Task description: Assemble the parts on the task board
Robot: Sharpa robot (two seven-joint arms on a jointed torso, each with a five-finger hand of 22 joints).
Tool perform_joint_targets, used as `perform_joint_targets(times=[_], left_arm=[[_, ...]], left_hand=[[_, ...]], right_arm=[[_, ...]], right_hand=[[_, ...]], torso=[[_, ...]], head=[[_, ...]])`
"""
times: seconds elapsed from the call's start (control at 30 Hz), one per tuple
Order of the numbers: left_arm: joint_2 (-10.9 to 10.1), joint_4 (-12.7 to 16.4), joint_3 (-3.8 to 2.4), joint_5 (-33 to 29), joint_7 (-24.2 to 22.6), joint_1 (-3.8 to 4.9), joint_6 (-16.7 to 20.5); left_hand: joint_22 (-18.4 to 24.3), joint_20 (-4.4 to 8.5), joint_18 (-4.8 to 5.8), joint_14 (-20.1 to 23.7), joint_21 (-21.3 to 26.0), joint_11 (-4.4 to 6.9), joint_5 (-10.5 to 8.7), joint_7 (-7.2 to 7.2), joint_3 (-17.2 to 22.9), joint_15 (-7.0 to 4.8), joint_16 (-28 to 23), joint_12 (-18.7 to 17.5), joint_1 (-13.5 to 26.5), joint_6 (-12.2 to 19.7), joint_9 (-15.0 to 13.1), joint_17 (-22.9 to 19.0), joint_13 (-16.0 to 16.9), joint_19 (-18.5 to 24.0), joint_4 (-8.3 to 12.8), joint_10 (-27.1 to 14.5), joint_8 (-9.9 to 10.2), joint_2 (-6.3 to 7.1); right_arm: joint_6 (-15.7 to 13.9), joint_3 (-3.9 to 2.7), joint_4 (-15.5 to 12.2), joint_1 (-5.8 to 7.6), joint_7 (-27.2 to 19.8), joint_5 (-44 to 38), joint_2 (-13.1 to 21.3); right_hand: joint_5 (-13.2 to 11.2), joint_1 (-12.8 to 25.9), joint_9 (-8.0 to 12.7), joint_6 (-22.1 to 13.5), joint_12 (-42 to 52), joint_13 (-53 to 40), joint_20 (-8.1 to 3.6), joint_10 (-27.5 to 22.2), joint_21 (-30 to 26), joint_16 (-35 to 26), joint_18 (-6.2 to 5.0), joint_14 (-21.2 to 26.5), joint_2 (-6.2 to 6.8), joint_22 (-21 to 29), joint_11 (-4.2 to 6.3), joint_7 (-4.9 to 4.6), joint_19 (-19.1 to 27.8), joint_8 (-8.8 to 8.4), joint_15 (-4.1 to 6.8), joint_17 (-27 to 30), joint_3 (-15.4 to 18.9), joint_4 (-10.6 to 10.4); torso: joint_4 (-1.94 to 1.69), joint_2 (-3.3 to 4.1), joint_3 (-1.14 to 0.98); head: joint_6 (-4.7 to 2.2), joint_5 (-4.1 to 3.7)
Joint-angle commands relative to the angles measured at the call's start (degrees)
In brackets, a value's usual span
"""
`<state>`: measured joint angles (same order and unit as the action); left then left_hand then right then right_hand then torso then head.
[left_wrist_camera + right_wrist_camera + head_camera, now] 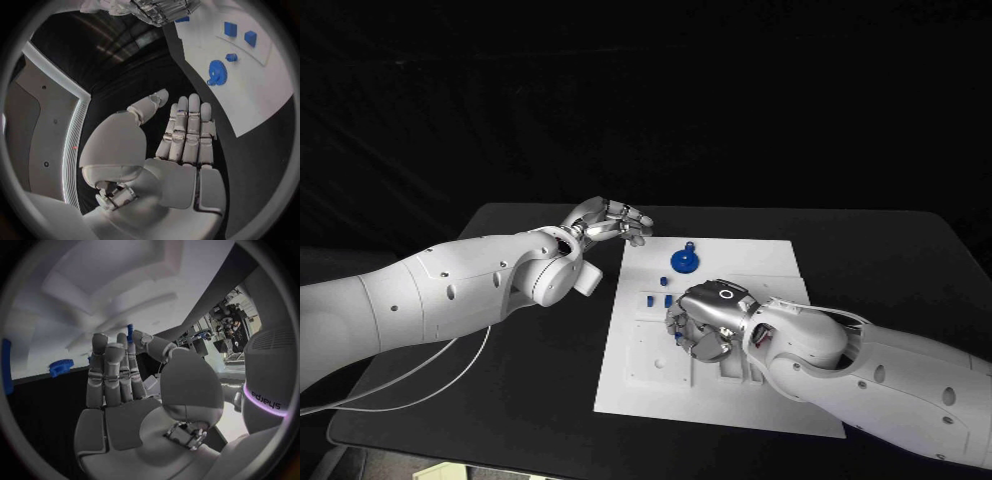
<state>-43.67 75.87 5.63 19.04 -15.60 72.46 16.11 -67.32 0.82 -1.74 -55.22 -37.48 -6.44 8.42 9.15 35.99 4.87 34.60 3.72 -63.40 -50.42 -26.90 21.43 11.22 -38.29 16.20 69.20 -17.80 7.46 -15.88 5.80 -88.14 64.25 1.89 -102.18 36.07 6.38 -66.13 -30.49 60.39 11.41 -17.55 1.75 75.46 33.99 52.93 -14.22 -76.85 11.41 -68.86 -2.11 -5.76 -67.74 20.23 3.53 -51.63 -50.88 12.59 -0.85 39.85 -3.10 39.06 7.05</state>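
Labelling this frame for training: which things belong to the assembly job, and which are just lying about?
Job: task board, blue gear, small blue parts, blue peg pinched by right hand.
Lying about: white cable, black table.

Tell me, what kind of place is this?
Probably a robotics lab or test bench. A black table under dark drapes holds a white board with small blue parts such as a gear, and two white arms work over it.
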Motion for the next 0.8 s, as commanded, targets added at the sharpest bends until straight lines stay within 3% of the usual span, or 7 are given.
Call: perform_joint_targets(times=[0.03,0.37,0.6,0.8], left_arm=[[0.0,0.1,-0.05,-0.3,-0.6,0.07,-0.5],[0.0,0.1,-0.05,-0.3,-0.6,0.07,-0.5],[-0.1,0.1,-0.05,-0.3,-0.6,0.07,-0.5],[-0.1,0.1,-0.05,-0.3,-0.6,0.07,-0.5]], left_hand=[[-0.1,-0.04,-0.47,-0.5,0.3,-0.21,0.23,0.03,-0.3,0.07,-0.3,0.2,-0.2,0.3,0.0,0.1,-0.1,0.0,0.0,0.1,-0.2,-0.39],[-0.1,-0.04,-0.47,-0.5,0.4,-0.21,0.23,0.04,-0.3,0.08,-0.3,0.2,-0.2,0.4,0.0,0.1,-0.1,0.0,0.0,0.1,-0.2,-0.41],[-0.1,-0.04,-0.47,-0.5,0.4,-0.21,0.24,0.04,-0.3,0.08,-0.4,0.2,-0.2,0.4,0.0,0.2,-0.1,0.0,0.0,0.1,-0.2,-0.41],[-0.1,-0.04,-0.47,-0.5,0.4,-0.21,0.24,0.04,-0.3,0.08,-0.4,0.2,-0.2,0.4,0.0,0.2,-0.1,0.0,0.0,0.1,-0.2,-0.43]], right_arm=[[2.2,0.32,0.3,-0.33,0.6,-1.1,-0.1],[3.8,0.60,-0.1,-0.48,-0.1,-0.5,0.1],[4.0,0.67,-0.1,-0.50,-0.2,-0.3,0.3],[3.7,0.70,-0.1,-0.52,-0.1,-0.4,0.3]], right_hand=[[-0.2,-0.2,-0.1,0.2,-0.2,0.0,-0.21,0.9,0.3,0.4,-0.78,0.8,-0.25,-0.1,0.63,0.05,-0.1,0.16,1.33,0.1,0.0,0.4],[0.2,0.1,-0.2,0.2,-0.3,-0.2,-0.19,0.9,0.3,0.5,-0.78,0.8,-0.35,-0.2,0.62,0.05,-0.1,0.11,1.32,0.1,0.2,0.5],[3.9,1.0,-0.7,0.4,-0.7,-0.9,-0.24,1.2,0.4,1.0,-0.78,1.0,-0.57,-0.5,0.66,0.12,-0.1,0.01,1.38,0.3,1.2,1.0],[4.9,1.2,-0.9,0.4,-0.8,-1.2,-0.25,1.2,0.4,1.2,-0.78,1.0,-0.67,-0.6,0.68,0.14,-0.1,-0.04,1.38,0.4,1.5,1.2]], torso=[[-0.01,0.02,0.00],[-0.02,0.01,0.04],[0.02,0.00,0.01],[0.00,0.00,-0.03]], head=[[0.04,-0.02],[0.12,-0.04],[0.21,-0.04],[0.29,-0.04]])
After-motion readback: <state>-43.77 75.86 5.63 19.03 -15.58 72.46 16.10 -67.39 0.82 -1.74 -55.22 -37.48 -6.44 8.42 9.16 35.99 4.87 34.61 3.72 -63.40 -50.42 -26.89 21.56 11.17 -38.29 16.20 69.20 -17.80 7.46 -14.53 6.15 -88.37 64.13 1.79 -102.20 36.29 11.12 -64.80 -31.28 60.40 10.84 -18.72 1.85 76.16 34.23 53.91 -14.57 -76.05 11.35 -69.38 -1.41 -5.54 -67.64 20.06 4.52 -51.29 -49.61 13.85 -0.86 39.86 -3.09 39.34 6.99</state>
